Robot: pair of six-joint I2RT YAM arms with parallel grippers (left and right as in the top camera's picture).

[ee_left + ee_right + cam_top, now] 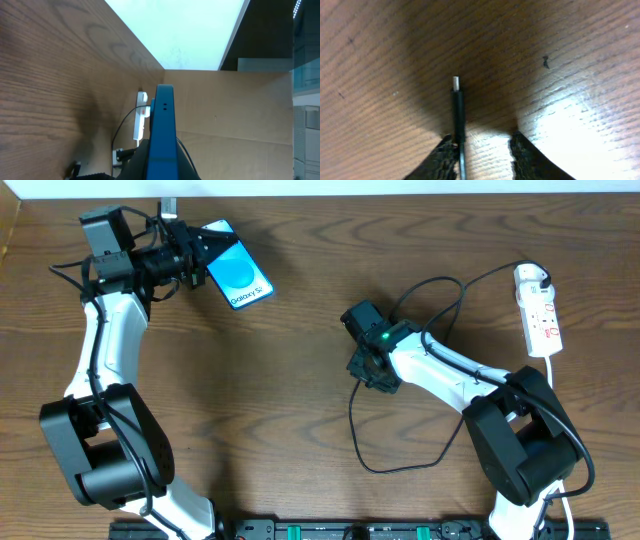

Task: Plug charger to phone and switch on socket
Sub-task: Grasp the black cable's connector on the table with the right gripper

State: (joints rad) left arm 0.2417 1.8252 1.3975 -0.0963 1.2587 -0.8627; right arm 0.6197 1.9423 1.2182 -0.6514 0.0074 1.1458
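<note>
The phone (238, 277), blue screen up, is held tilted above the table's back left by my left gripper (205, 255), which is shut on it. The left wrist view shows the phone (162, 130) edge-on between the fingers. The charger (352, 420), a thin black cable, loops across the table to a white plug (530, 277) in the socket (540, 315) at the right edge. My right gripper (368, 368) is low at the table's middle. Its jaws (482, 150) stand apart, with the charger (458, 110) against the left finger and its metal connector tip (456, 80) pointing away.
The white socket (141, 115) also appears far off in the left wrist view. Thick black arm cables run by both arms. A black rail (350, 530) lies along the table's front edge.
</note>
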